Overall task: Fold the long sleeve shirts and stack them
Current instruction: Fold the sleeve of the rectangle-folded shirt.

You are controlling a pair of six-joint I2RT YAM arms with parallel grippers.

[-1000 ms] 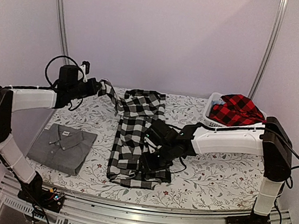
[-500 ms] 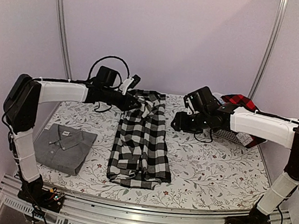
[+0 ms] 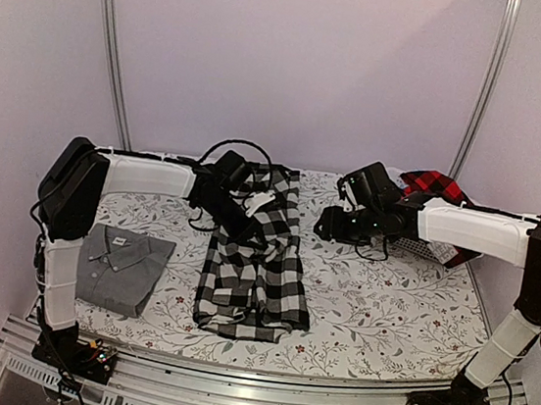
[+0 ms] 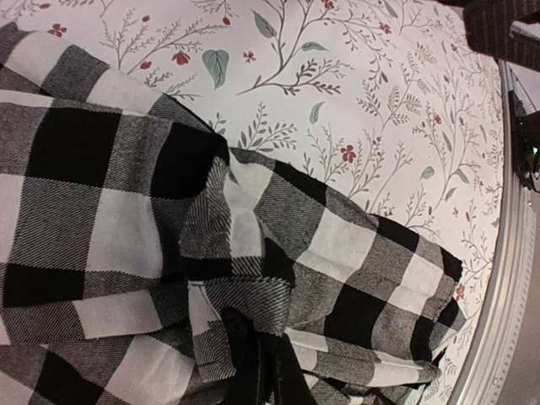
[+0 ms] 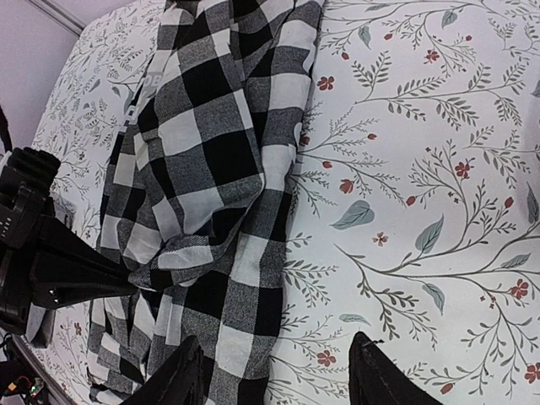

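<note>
The black-and-white check shirt (image 3: 254, 270) lies lengthwise in the middle of the table, both sides folded in. My left gripper (image 3: 251, 226) hovers low over its upper half, shut on a sleeve cuff. In the left wrist view the fingers (image 4: 268, 375) pinch the cuff (image 4: 245, 312) beside a black button. My right gripper (image 3: 328, 225) hangs open just right of the shirt's far end, its fingers (image 5: 180, 377) spread over the shirt's edge (image 5: 253, 304) and bare tablecloth. The grey shirt (image 3: 115, 264) lies folded at the front left. The red-and-black check shirt (image 3: 432, 191) sits bunched in the basket.
A white plastic basket (image 3: 413, 246) stands at the back right, partly behind my right arm. The floral tablecloth (image 3: 386, 306) covers the table. A metal rail (image 3: 247, 397) runs along the near edge. My left gripper (image 5: 42, 270) shows in the right wrist view.
My left arm has swung right and down, carrying the sleeve cuff across the check shirt. My right gripper stayed part open and rose from the shirt's front to the back right.
</note>
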